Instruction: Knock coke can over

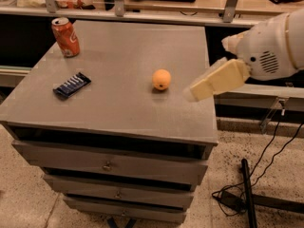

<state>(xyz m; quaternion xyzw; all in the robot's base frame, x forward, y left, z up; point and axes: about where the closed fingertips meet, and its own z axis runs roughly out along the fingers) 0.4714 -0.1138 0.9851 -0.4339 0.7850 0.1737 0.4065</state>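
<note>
A: Noting the hand hovering at the bench edge; grip state, cannot tell; coke can standing well apart from it, at the far corner.

B: The orange is sitting near the hand, in its path; a low sweep is risking rolling that off instead.

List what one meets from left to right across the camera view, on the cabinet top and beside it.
coke can → orange → gripper, at the right edge of the cabinet. The blue wrapper overlaps the can sideways, so it is left out.
</note>
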